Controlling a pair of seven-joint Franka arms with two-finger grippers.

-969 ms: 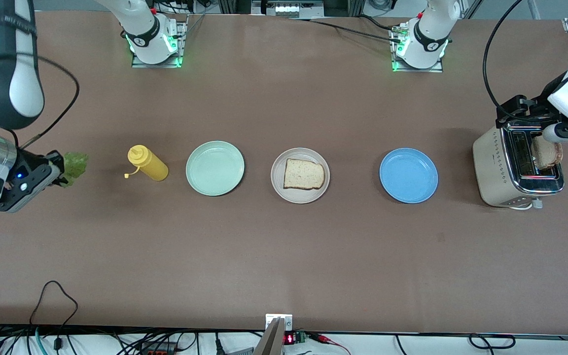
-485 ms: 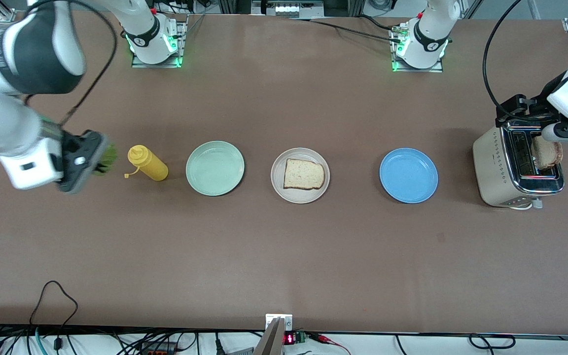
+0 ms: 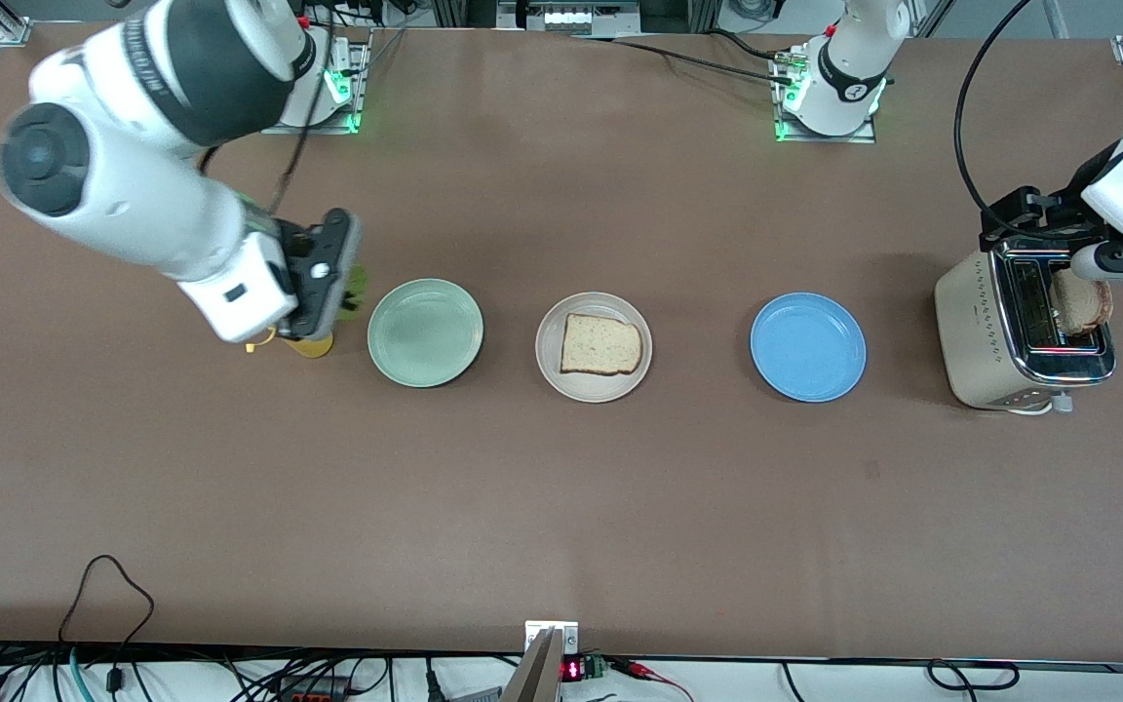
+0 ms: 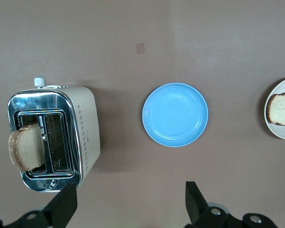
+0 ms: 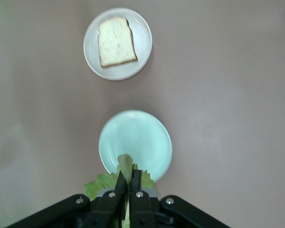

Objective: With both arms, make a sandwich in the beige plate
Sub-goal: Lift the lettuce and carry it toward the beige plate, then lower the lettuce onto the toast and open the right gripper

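Front view: the right end effector (image 3: 345, 292), over the yellow squeeze bottle (image 3: 303, 343), is clamped on a ruffled green lettuce leaf (image 3: 357, 291). One tan bread slice (image 3: 600, 344) lies on the round beige plate (image 3: 551, 366) at mid-desk.

Left wrist view: the left end effector (image 4: 130, 204) gapes wide, empty, over the cream toaster (image 4: 88, 137).

Right wrist view: the closed fingers (image 5: 119, 185) pinch the leaf above the mint-green plate (image 5: 152, 137).

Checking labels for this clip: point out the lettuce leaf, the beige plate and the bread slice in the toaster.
lettuce leaf (image 5: 126, 167), right wrist view, tip above claw fingers.
beige plate (image 3: 549, 366), front view, bare rim.
bread slice in the toaster (image 4: 26, 147), left wrist view, cut face.
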